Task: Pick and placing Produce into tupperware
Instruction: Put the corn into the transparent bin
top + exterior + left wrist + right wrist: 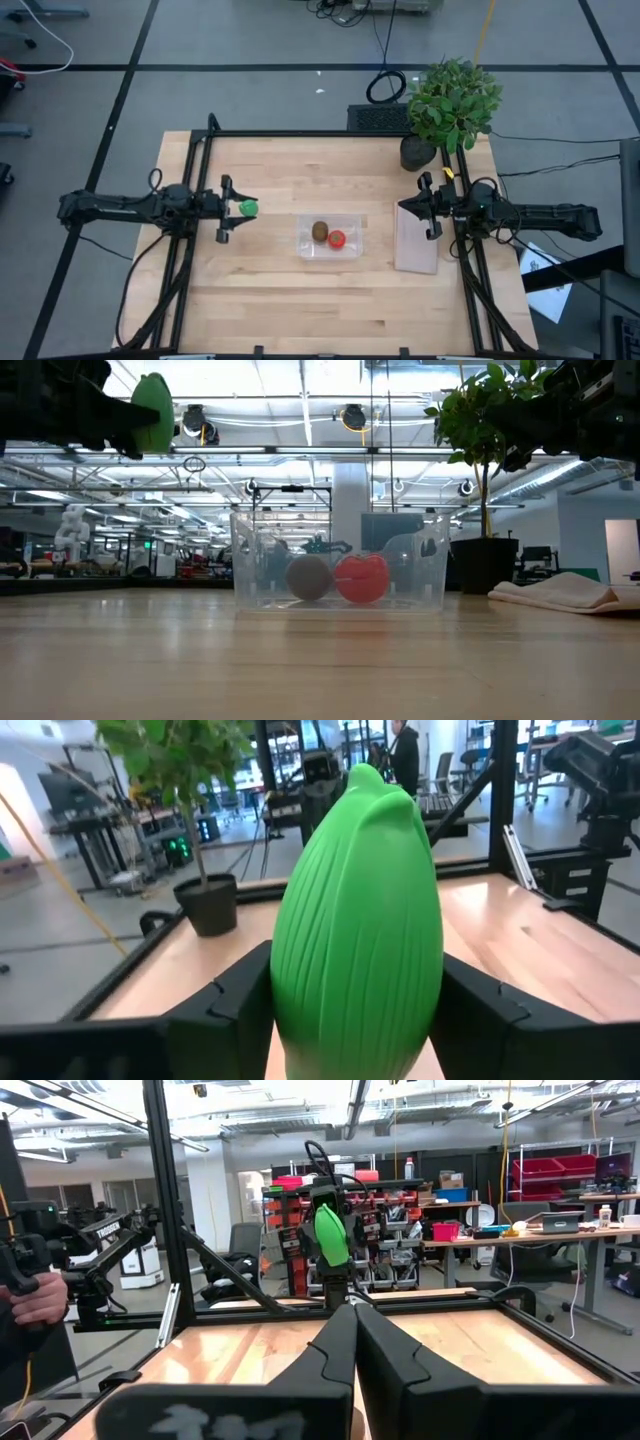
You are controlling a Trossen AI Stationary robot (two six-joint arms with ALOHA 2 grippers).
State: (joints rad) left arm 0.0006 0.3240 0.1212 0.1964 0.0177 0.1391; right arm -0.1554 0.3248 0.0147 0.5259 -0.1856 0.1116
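High view: two pieces in tupperware.

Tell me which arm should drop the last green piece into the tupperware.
Left. The left gripper already holds the green piece raised above the table, beside the tupperware. The right gripper is shut and empty over the whitish panel.

The right gripper has its two dark fingers pressed together, their tips meeting with nothing between them. Straight ahead of it, well apart across the wooden table, the other arm's gripper hangs above the tabletop with the bright green produce piece clamped in it. Off to one side of the gripper, beyond the black frame post, a person's hand shows at the edge.
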